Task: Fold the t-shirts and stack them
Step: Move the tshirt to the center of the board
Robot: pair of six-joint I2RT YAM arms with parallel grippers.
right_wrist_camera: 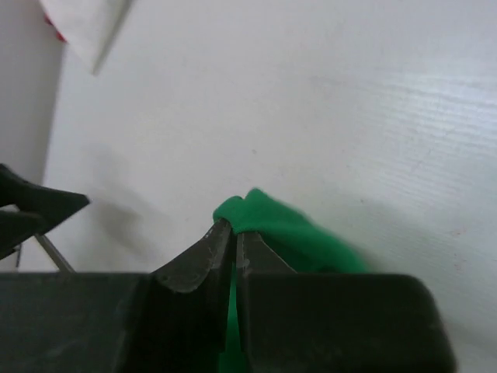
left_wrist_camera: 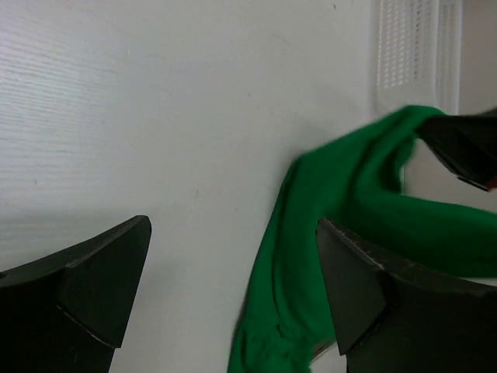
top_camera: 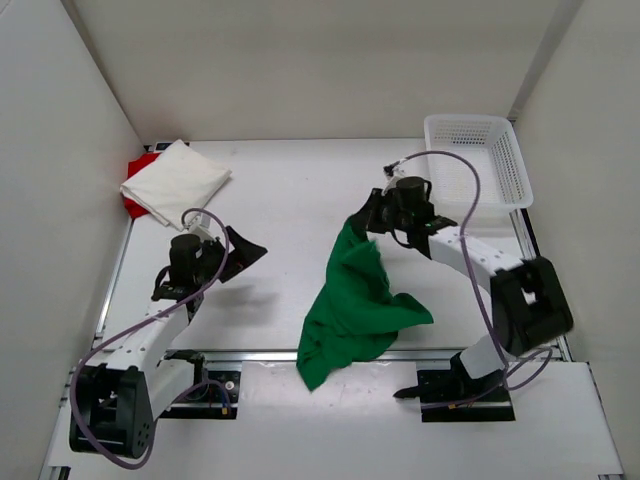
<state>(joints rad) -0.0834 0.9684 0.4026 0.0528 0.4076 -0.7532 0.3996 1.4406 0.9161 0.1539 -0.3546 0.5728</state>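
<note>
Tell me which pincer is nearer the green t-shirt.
Right. The right pincer is shut on the green t-shirt at its top edge, holding that edge raised. The left pincer stands open to the shirt's left, not touching it.

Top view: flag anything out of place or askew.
The green t-shirt is crumpled, not flat: pinched at one end in the right gripper, its lower end trailing over the near edge of the table. The folded white t-shirt sits skewed on the red t-shirt, which pokes out in the far-left corner.

The left arm and right arm are white with black joints, wedge-shaped black fingers and looping purple-grey cables.
</note>
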